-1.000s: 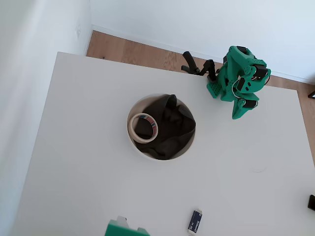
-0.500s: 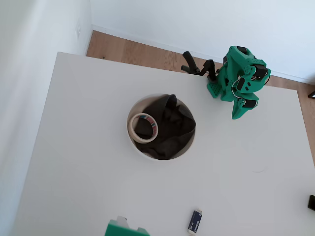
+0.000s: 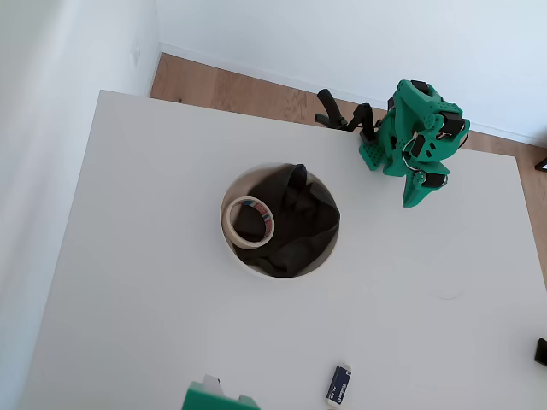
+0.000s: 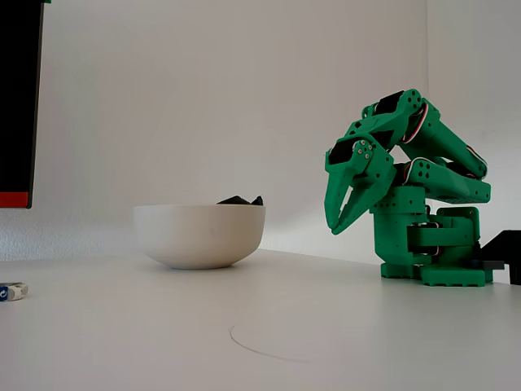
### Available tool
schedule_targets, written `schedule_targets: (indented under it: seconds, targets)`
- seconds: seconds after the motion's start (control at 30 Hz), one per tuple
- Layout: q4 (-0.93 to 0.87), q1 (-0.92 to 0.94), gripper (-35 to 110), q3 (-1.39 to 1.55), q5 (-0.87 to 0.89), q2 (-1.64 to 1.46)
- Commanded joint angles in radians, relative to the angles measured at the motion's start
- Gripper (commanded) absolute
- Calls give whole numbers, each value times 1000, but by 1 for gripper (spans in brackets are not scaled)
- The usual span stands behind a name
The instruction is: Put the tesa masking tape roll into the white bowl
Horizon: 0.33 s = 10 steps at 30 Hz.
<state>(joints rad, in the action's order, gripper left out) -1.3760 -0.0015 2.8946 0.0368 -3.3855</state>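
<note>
The wide white bench (image 3: 154,282) carries everything here, and the green plastic arm (image 4: 423,204) sits folded at its far edge, well apart from the rest. Its hand (image 4: 335,226) hangs tip-down above the bench with the two fingers nearly meeting at the tips and nothing between them — closed and empty, as the fixed view shows it.

Next in size is the large round white bowl (image 3: 229,243) with a thin rim, near the middle of the bench and mostly filled by a crumpled dark charcoal cloth (image 3: 299,222). The cream-white ring of tesa masking tape (image 3: 248,222) lies inside the bowl at the left side in the overhead view, resting partly on the cloth and against the bowl's wall, its red and blue printed core facing up. It looks light and stiff, with a wide hole, and sits somewhat tilted (the side view hides it behind the bowl's wall).

By my reading the placing is done, so the step in hand is only to settle at rest: keep the arm tucked, the hand clear of the bowl, and avoid any sweep that might nudge the rim.

Smallest is a little dark blue rectangular object (image 3: 338,384) near the front edge — not part of the job.
</note>
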Motion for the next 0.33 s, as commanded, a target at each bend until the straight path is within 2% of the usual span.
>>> schedule_targets:
  seconds: [0.0, 0.3]
  targets:
    - [-18, 3, -4, -2, 14, -6]
    - [-18, 3, -6, -2, 14, -6]
